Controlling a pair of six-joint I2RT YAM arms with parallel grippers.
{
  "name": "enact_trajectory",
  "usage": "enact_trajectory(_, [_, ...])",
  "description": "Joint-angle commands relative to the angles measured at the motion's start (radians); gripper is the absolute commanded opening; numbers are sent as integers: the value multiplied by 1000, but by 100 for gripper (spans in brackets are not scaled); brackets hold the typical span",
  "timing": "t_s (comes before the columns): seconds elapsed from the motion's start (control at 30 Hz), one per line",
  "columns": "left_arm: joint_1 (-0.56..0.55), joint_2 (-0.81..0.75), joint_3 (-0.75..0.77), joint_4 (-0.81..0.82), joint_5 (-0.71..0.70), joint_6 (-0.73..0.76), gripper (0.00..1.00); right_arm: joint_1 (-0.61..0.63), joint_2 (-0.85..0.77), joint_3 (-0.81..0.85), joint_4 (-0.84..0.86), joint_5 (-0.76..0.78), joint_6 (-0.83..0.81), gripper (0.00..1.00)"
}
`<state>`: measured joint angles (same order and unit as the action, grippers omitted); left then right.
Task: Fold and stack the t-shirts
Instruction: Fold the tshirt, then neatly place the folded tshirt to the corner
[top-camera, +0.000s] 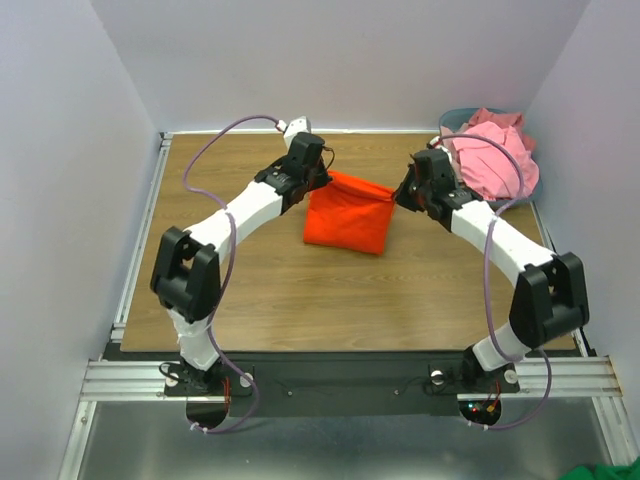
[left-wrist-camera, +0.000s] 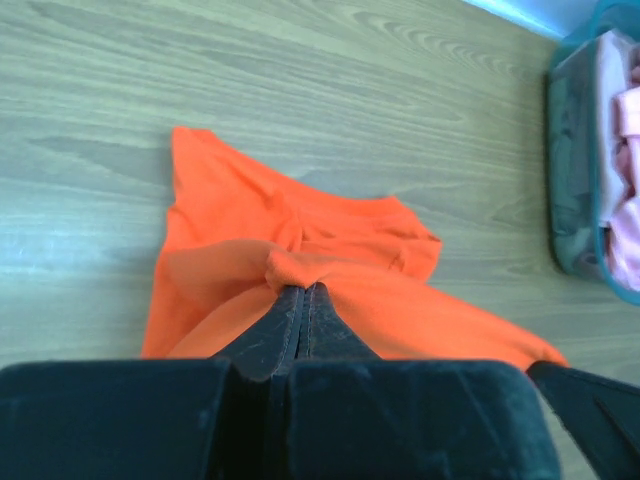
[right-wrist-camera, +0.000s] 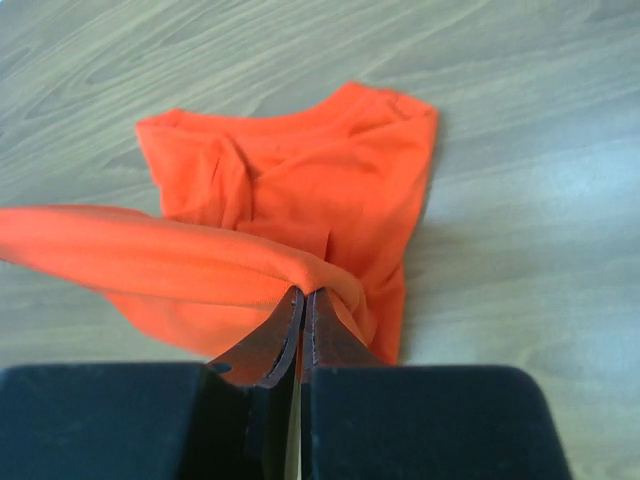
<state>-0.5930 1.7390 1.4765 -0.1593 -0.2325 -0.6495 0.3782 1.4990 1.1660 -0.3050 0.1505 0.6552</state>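
The bright orange-red t-shirt (top-camera: 348, 214) hangs between my two grippers above the wooden table, its lower part resting on the wood. My left gripper (top-camera: 322, 178) is shut on its left top corner; the wrist view shows the cloth (left-wrist-camera: 300, 250) bunched at the closed tips (left-wrist-camera: 304, 290). My right gripper (top-camera: 403, 192) is shut on the right top corner; its wrist view shows the shirt (right-wrist-camera: 290, 190) draped from the closed tips (right-wrist-camera: 305, 293). Pale pink t-shirts (top-camera: 492, 155) lie piled in the basket at the far right.
The grey-blue plastic basket (top-camera: 531, 185) stands at the table's far right corner and shows in the left wrist view (left-wrist-camera: 575, 170). White walls close in the table on the left, back and right. A metal rail runs along the near edge.
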Motion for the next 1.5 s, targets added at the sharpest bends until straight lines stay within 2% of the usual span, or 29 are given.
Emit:
enact_trajectory(0.0, [48, 101, 132, -14, 2, 65, 0, -65, 90, 90, 46, -54, -45, 0])
enact_trajectory(0.37, [119, 368, 330, -25, 96, 83, 0, -142, 409, 276, 72, -144, -51, 0])
enact_trajectory(0.4, [122, 382, 344, -31, 104, 85, 0, -145, 443, 293, 73, -175, -57, 3])
enact_trajectory(0.43, [124, 398, 379, -49, 113, 83, 7, -147, 463, 322, 72, -189, -61, 6])
enact_trajectory(0.47, [127, 413, 396, -62, 113, 85, 39, -148, 474, 334, 70, -189, -65, 12])
enact_trajectory(0.5, [130, 436, 415, -77, 116, 85, 55, -153, 480, 342, 70, -190, -65, 32])
enact_trajectory(0.53, [130, 441, 432, -89, 117, 90, 72, -156, 484, 350, 72, -192, -69, 45])
enact_trajectory(0.57, [130, 444, 445, -100, 120, 94, 98, -157, 481, 360, 72, -192, -81, 59])
enact_trajectory(0.6, [130, 433, 443, -100, 122, 100, 98, -156, 471, 360, 70, -193, -89, 81])
enact_trajectory(0.63, [130, 426, 424, -97, 122, 103, 98, -156, 443, 356, 69, -209, -95, 93])
enact_trajectory(0.67, [130, 413, 407, -92, 119, 105, 98, -156, 420, 348, 69, -215, -100, 100])
enact_trajectory(0.77, [130, 338, 297, -60, 125, 120, 98, -156, 304, 269, 72, -239, -105, 100])
enact_trajectory(0.93, [130, 281, 105, -2, 228, 171, 98, -154, 80, -23, 75, -288, -112, 100])
enact_trajectory(1.17, [130, 295, 22, 32, 263, 186, 96, -154, -302, -386, 78, -312, -89, 100])
enact_trajectory(1.23, [130, 327, 24, 29, 259, 180, 89, -154, -377, -434, 76, -318, -75, 100])
enact_trajectory(1.37, [125, 382, 42, 14, 295, 182, 60, -154, -514, -511, 73, -324, -52, 100])
enact_trajectory(1.47, [111, 404, 48, 12, 283, 188, 36, -154, -548, -551, 66, -315, -37, 100])
